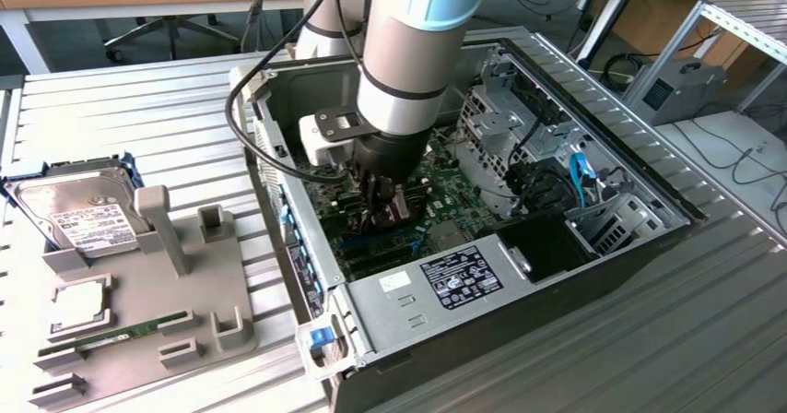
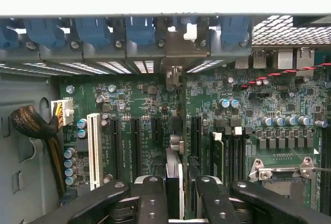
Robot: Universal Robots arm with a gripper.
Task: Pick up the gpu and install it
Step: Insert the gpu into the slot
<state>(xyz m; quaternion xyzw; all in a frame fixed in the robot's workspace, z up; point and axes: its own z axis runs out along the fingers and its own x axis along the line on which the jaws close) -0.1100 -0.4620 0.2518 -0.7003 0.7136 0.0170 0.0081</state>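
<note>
Green gpu (image 2: 175,182) is sitting edge-on, pinched between the gripper (image 1: 383,203) jaws, hovering over the motherboard (image 2: 145,115) mid-frame inside the case (image 1: 640,238).

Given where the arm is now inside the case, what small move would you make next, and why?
Probably ease straight down: the gripper holds the gpu edge-on above the motherboard, its bracket at the rear opening, so pressing should seat it.
</note>
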